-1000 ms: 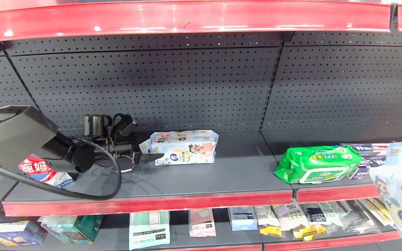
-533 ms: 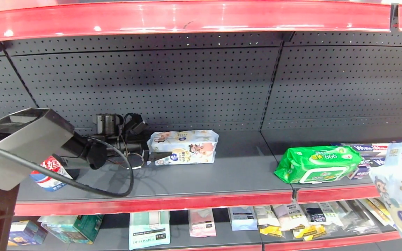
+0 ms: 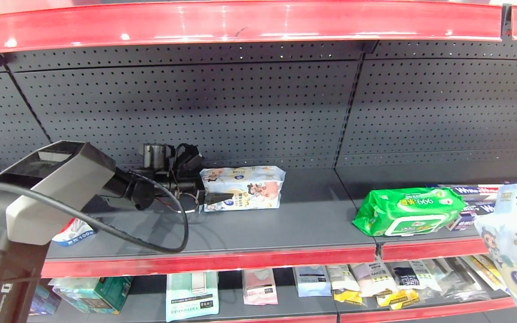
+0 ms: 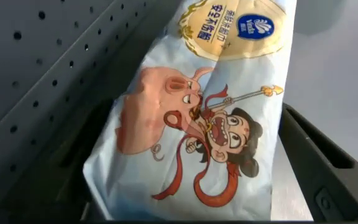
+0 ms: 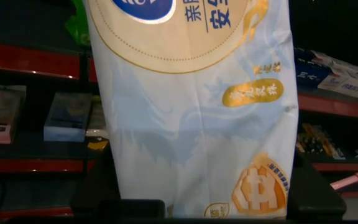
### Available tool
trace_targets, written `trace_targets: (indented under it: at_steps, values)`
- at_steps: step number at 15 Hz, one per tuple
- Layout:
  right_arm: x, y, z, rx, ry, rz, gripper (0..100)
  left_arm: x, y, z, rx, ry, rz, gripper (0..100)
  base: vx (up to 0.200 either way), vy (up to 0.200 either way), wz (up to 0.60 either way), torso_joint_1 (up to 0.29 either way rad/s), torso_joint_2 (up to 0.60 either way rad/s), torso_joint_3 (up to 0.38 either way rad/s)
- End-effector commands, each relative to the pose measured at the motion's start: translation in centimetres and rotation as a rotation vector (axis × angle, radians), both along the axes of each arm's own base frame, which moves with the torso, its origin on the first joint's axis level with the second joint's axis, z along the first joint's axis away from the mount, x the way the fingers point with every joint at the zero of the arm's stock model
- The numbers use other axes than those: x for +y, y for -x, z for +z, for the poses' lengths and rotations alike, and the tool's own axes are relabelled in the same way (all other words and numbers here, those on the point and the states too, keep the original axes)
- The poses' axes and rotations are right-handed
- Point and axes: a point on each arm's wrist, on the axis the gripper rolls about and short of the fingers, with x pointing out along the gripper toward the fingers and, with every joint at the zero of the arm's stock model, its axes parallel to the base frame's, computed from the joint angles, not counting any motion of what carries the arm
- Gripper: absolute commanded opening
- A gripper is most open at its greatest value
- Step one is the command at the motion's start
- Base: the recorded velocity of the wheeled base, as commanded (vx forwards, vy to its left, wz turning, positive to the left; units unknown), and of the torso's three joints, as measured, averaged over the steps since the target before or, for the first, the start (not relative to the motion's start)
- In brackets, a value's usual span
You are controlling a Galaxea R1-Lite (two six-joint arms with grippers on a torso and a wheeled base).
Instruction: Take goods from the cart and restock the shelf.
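A white cartoon-print pack (image 3: 245, 187) lies on the grey middle shelf (image 3: 285, 229), close to the pegboard back. My left gripper (image 3: 222, 190) is at its left end, open, with its fingers either side of the pack (image 4: 210, 106); one dark finger (image 4: 319, 165) runs along the pack's side. A second pack of the same kind (image 3: 516, 251) hangs upright in front of the shelf at the far right. My right gripper (image 5: 191, 208) is shut on its lower part (image 5: 191, 112).
A green wipes pack (image 3: 409, 211) and toothpaste boxes (image 3: 478, 193) lie on the right shelf section. A red-and-white pack (image 3: 76, 231) sits at the left behind my arm. Small packets (image 3: 366, 280) fill the lower shelf. Bare shelf stretches between the white and green packs.
My left arm has moved to the right along the shelf. The white pack's left end has been pushed right and the pack has shifted slightly. The right pack has stayed put.
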Motion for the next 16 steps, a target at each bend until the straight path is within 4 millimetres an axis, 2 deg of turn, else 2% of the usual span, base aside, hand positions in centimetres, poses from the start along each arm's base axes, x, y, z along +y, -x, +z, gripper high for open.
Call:
trace_targets:
  at_steps: [1, 4, 5, 11, 16]
  values:
    - [0.0, 0.0, 0.0, 0.003, 0.000, -0.001, 0, -0.5, -0.6, 0.4, -0.017, 0.003, -0.009, 100, 0.000, 0.000, 0.00, 0.000, 0.00, 0.000]
    - [0.0, 0.0, 0.0, 0.003, 0.000, -0.007, 0, -0.7, -0.6, -0.3, -0.005, 0.000, -0.012, 100, 0.000, 0.000, 0.00, 0.000, 0.00, 0.000]
    - [0.0, 0.0, 0.0, 0.005, 0.000, -0.009, 0, -0.7, -0.6, -0.4, -0.004, 0.000, -0.012, 0, 0.000, 0.000, 0.00, 0.000, 0.00, 0.000]
    - [0.0, -0.1, 0.0, 0.011, -0.001, -0.007, 0, -0.2, 0.3, -0.8, 0.022, 0.006, -0.041, 0, 0.000, 0.000, 0.00, 0.000, 0.00, 0.000]
    - [0.0, -0.1, 0.0, 0.011, -0.001, -0.007, 0, 3.1, 3.2, -0.2, 0.069, 0.016, -0.023, 0, 0.000, 0.000, 0.00, 0.000, 0.00, 0.000]
